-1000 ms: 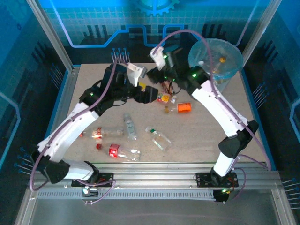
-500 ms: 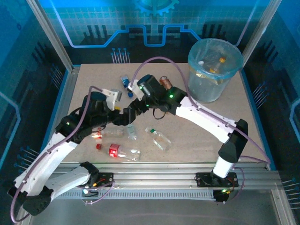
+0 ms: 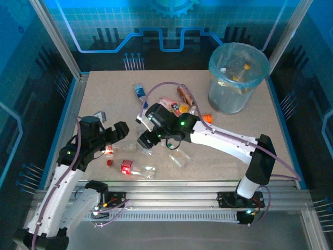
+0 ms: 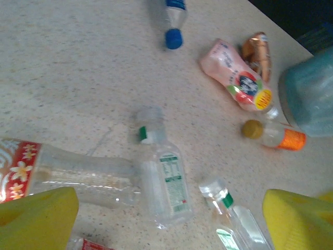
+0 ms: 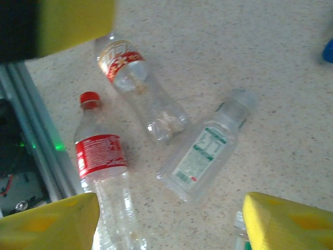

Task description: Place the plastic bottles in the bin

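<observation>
Left pincer (image 4: pixel 166 219) and right pincer (image 5: pixel 166 224) gape over clear plastic bottles (image 4: pixel 164 182) on speckled table (image 4: pixel 67 67).

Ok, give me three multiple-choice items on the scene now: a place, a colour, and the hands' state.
1. Where on the table does the bin stand? A) far right corner B) near left corner C) centre
2. Cap colour of the red-label bottle nearest the table's near edge? A) blue B) red C) green
3. The left hand and right hand are: A) both open, empty B) both shut on bottles C) left shut, right open
Key: 1 A, the bin sits by the far right corner; 2 B, the red cap shows in the right wrist view; 3 A, each hand stands wide open, gripping nothing.
</observation>
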